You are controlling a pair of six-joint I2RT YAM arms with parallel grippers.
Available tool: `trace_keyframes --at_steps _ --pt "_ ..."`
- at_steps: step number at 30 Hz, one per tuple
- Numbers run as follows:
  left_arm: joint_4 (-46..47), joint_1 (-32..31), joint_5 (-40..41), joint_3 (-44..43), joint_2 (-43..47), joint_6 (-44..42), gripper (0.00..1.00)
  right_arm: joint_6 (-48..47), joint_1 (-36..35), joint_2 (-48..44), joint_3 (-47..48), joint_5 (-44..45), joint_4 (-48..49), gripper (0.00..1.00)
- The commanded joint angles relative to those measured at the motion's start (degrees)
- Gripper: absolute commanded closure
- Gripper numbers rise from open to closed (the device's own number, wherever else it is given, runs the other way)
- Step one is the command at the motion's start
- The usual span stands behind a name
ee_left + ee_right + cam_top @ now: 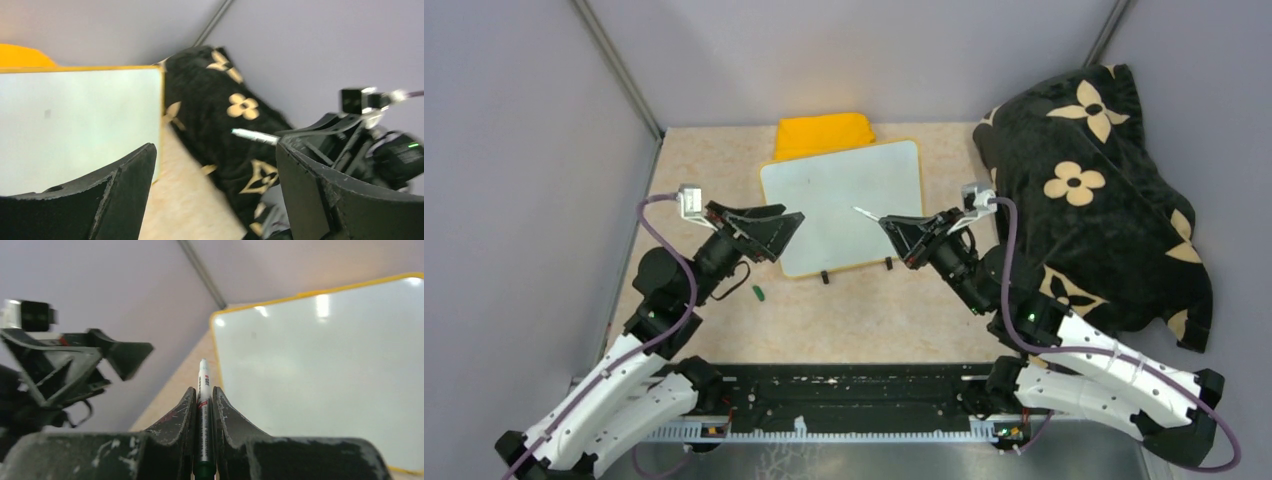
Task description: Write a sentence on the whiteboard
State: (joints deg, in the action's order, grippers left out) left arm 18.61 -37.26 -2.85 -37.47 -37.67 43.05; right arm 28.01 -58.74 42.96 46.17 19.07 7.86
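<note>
Seen from above, a beige speckled worktop (874,310) is walled in by grey panels. A large black blanket (1114,230) with cream flower shapes is heaped at 3 o'clock, covering the right side. The whiteboard (844,205) stands tilted at the centre, slightly toward 12 o'clock, turned a little anticlockwise, its thin yellow rim showing all round. A folded yellow cloth (824,133) sits at the board's 12 o'clock edge, partly tucked beneath it.

The left gripper (786,232) hovers at the board's 9 o'clock edge, its jaws spread wide with nothing between them. The right gripper (886,222) is at the board's 3 o'clock side, jaws pinched tight on a white marker (204,390). The marker's tip points toward 10 o'clock over the board; it does not touch the surface.

Two small black clips (825,277) stand on the board's 6 o'clock edge. A tiny green piece (760,293) lies on the worktop at 7 o'clock from the board.
</note>
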Motion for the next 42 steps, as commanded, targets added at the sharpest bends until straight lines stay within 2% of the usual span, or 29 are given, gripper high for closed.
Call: trace_keyframes --at_steps 1,4,8,12,17,24,28,35,42 --pt "-22.58 -0.10 0.53 -2.88 -0.92 -18.85 0.06 -6.53 -0.37 -1.16 -0.23 11.82 -13.49 1.00" --pt "-25.58 -0.10 -5.05 -1.99 -2.94 -22.44 0.06 -6.83 -0.35 0.08 -0.74 15.76 -16.85 1.00" --pt "-26.30 -0.14 -8.81 -0.57 -7.30 -22.04 0.05 -5.69 -0.34 2.13 -1.71 18.74 -18.40 1.00" --pt "-25.71 -0.19 -10.21 0.11 -13.34 -19.64 0.03 -4.37 -0.32 2.00 -3.58 19.84 -17.85 1.00" --pt "-23.90 -1.04 -8.38 1.81 -19.20 -17.39 0.03 -6.72 -0.33 -3.73 -8.44 18.75 -13.42 1.00" --pt "-20.87 -6.16 6.08 5.19 -26.37 -14.83 0.17 -9.84 -0.40 -9.67 -11.41 16.49 -12.43 1.00" --pt "-19.07 -8.89 10.53 4.46 -31.39 -14.99 0.28 -10.16 -0.35 -9.91 -11.11 16.35 -13.28 1.00" --pt "-15.63 -9.42 15.06 2.41 -39.09 -13.97 0.45 -10.33 -0.33 -10.31 -10.95 15.66 -12.29 1.00" --pt "-14.83 -9.91 16.59 -0.70 -45.72 -12.33 0.51 -10.60 -0.33 -10.73 -10.66 14.95 -12.50 1.00"
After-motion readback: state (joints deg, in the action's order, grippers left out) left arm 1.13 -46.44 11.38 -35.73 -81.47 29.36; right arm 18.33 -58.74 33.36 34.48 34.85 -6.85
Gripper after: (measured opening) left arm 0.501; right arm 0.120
